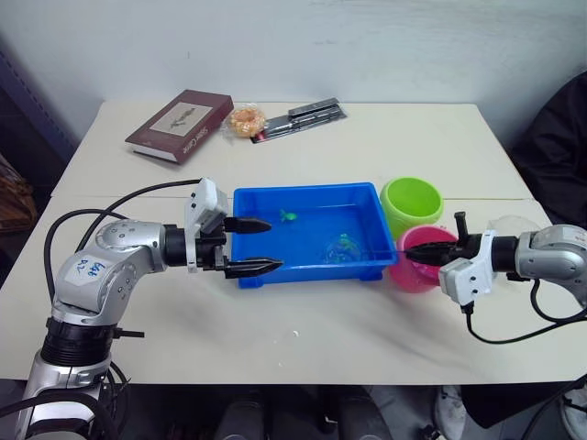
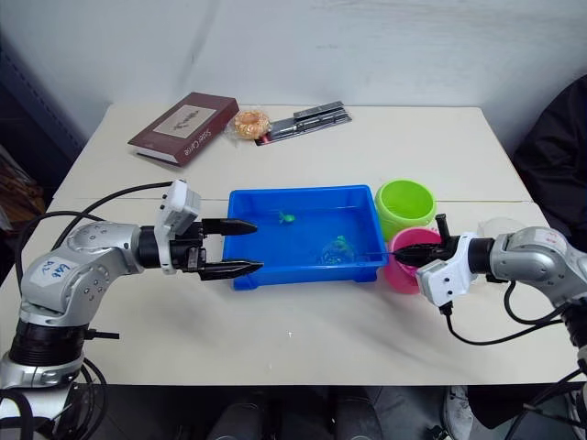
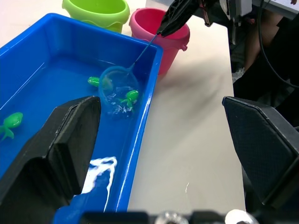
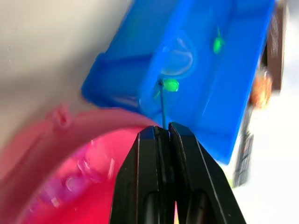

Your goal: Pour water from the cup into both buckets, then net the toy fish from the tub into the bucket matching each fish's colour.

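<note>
Fish: three green ones [image 3: 129, 97] in the tub [image 1: 275, 268]; no pink ones seen there.
Net: hoop [image 3: 119, 88] dipped in water by two fish, its thin handle pinched in the closed right gripper [image 1: 429, 249] above the pink bucket [image 1: 413, 273].
Left gripper [image 1: 257, 246]: jaws apart, empty, at the tub's near-left corner.
Buckets: two; green [image 1: 410, 203] beyond pink.
Progress: judging by this, pink sorted, green left.
Cup: clear rim [image 1: 514, 223] behind right arm.

On the far side of the pale worktop [image 1: 367, 147] a dark red book [image 1: 180, 126] lies flat. Just beside it sits a small orange wrapped snack [image 1: 246, 120], touching a flat packet of pens [image 1: 301, 120].
</note>
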Available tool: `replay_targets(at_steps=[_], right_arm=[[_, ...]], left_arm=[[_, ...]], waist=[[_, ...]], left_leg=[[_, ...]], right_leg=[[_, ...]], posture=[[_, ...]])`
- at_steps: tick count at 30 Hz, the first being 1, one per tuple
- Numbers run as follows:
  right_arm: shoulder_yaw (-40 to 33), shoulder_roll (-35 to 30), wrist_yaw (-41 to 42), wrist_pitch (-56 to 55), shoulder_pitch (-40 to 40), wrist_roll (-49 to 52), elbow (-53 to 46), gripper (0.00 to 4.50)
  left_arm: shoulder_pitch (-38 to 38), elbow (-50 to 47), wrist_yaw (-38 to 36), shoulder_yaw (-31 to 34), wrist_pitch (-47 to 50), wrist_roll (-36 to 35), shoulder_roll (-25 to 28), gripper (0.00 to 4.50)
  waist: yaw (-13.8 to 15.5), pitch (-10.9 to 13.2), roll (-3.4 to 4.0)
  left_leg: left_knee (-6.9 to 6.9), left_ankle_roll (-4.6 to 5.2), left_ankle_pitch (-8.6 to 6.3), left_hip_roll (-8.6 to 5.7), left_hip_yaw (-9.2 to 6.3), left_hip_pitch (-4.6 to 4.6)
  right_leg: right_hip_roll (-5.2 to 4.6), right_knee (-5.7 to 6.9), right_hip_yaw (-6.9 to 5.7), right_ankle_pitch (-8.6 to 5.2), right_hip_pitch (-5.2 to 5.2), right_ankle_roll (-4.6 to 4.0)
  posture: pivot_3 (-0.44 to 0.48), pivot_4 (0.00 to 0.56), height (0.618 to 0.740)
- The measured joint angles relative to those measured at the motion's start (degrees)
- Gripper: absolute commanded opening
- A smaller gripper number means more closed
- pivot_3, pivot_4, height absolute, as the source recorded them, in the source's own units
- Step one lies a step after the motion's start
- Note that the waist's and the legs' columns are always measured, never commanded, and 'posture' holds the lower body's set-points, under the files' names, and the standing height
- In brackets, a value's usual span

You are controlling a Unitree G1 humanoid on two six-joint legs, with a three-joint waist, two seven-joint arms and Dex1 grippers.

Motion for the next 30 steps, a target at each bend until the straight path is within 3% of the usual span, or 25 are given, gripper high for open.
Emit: replay_targets(at_steps=[7, 19, 24, 30], right_arm=[[-2.7, 0.1, 11.5, 18.3, 2.8, 12.0, -8.8, 0.00], [-11.9, 1.5, 20.0, 44.0, 2.6, 21.0, -16.1, 0.00], [-19.0, 1.4, 17.6, 56.4, 8.1, 25.4, -20.1, 0.00], [-33.3, 1.6, 10.6, 73.1, 19.7, 33.0, -29.6, 0.00]], left_arm=[[-1.0, 1.7, -0.1, -0.2, -1.4, 0.0, 0.0, 4.45], [-2.6, 4.6, -0.1, -1.0, -3.5, 0.1, -1.8, 4.45], [-6.5, 7.0, 0.1, -1.0, -3.3, -0.5, -4.7, 4.45], [-9.9, 10.8, 0.1, -1.1, -3.1, -1.0, -8.0, 4.45]], waist=[[0.1, 0.0, 0.00], [0.3, 0.0, 0.00], [1.0, 0.0, 0.00], [1.6, 0.0, 0.00]], left_leg=[[0.03, 0.00, 0.00, 0.00, -0.04, -0.01], [0.02, 0.00, -0.01, -0.03, -0.09, -0.06], [0.02, 0.00, -0.01, -0.06, -0.09, -0.09], [0.02, 0.00, -0.01, -0.08, -0.07, -0.09]], right_leg=[[-0.02, 0.01, -0.04, 0.01, -0.01, -0.01], [-0.04, -0.01, -0.10, 0.01, -0.01, -0.01], [-0.05, -0.01, -0.13, 0.02, -0.02, 0.00], [-0.02, 0.03, -0.12, 0.02, -0.02, 0.01]], posture=[[0.000, 0.150, 0.740], [0.000, 0.150, 0.740], [0.000, 0.150, 0.740], [0.000, 0.150, 0.740]])
